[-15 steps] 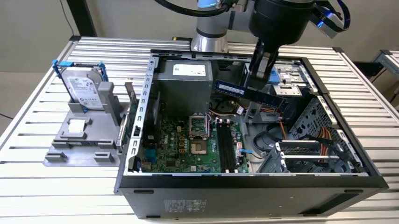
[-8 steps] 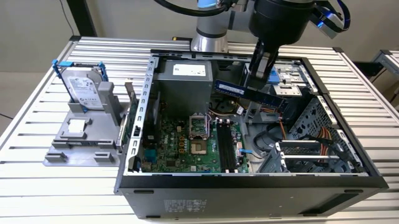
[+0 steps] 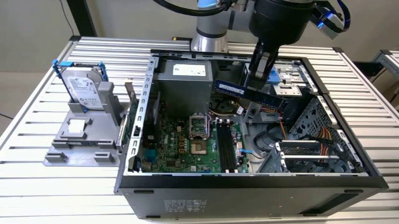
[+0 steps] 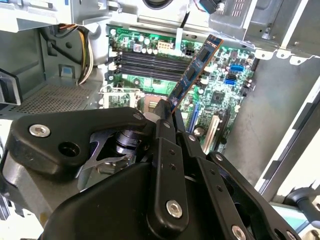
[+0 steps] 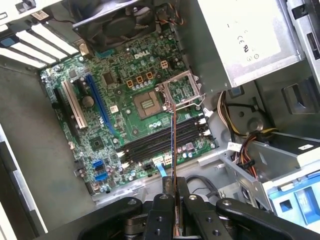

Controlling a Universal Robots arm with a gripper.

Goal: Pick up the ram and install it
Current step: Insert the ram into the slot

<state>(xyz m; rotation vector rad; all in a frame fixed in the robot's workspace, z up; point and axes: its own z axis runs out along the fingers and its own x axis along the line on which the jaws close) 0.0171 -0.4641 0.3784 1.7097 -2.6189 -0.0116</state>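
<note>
Here the ram [image 3: 232, 88] is held clamped between the fingers [image 3: 257, 70], tilted above the motherboard [image 3: 181, 144] inside the open case [image 3: 249, 191] on the bench [image 3: 25, 135].

In the exterior view the gripper [image 3: 257, 84] hides the middle of the ram [image 3: 229, 88]; the picture's top edge cuts off the arm [image 3: 209, 32].

My exterior view looks steeply down from outside the open computer case [image 3: 249, 186] on the worktop [image 3: 37, 186], wide enough to take in both. Both wrist views sit close, looking past the jaws from opposite sides. All three views share the motherboard [image 3: 187, 140] [image 4: 220, 90] [image 5: 115, 120].
</note>
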